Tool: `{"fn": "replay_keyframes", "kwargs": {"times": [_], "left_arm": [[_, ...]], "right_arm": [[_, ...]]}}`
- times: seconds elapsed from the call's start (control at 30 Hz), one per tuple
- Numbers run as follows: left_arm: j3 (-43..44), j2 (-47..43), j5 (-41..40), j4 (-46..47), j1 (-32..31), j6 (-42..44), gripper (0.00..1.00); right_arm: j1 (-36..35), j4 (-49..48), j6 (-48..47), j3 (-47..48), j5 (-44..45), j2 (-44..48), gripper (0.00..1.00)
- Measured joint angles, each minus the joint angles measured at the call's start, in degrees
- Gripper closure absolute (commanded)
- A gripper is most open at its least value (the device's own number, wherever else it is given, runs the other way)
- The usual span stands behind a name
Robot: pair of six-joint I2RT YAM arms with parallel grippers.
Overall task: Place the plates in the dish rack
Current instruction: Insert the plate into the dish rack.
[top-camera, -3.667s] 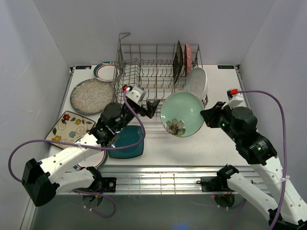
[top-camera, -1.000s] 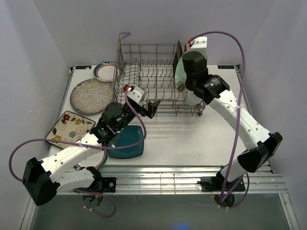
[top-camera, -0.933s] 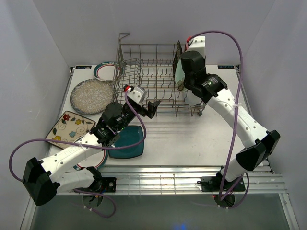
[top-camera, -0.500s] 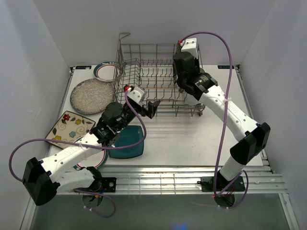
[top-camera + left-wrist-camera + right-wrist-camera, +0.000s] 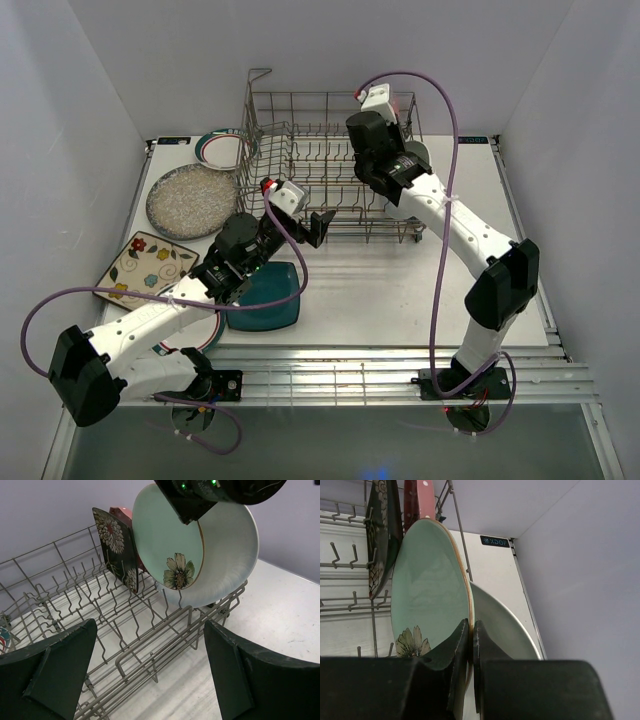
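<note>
Right gripper has swung from the counter's right side over to the rack's right end, mint plate still in it; left gripper hasn't budged. Right gripper is pinching the mint plate's rim from above. The plate stands on edge, with the black plate on one side and the white plate just behind on the other. Can't tell if it's seated between tines. Pink plate is upright behind the black one. Left gripper is spread wide, holding nothing, hovering just in front of the rack. On the counter: rimmed plate, grey plate, cream plate along the left, teal plate under the left arm.
</note>
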State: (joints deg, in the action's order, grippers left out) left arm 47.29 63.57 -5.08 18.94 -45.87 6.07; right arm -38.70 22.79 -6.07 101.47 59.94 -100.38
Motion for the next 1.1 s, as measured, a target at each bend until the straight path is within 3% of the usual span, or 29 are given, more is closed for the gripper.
{"fn": "replay_keyframes", "kwargs": {"times": [1.1], "left_arm": [[0.0,0.0,1.2,0.0,0.0,0.0,0.02]], "right_arm": [[-1.5,-1.1,2.0,-6.6,1.6,-1.6,0.92]]}}
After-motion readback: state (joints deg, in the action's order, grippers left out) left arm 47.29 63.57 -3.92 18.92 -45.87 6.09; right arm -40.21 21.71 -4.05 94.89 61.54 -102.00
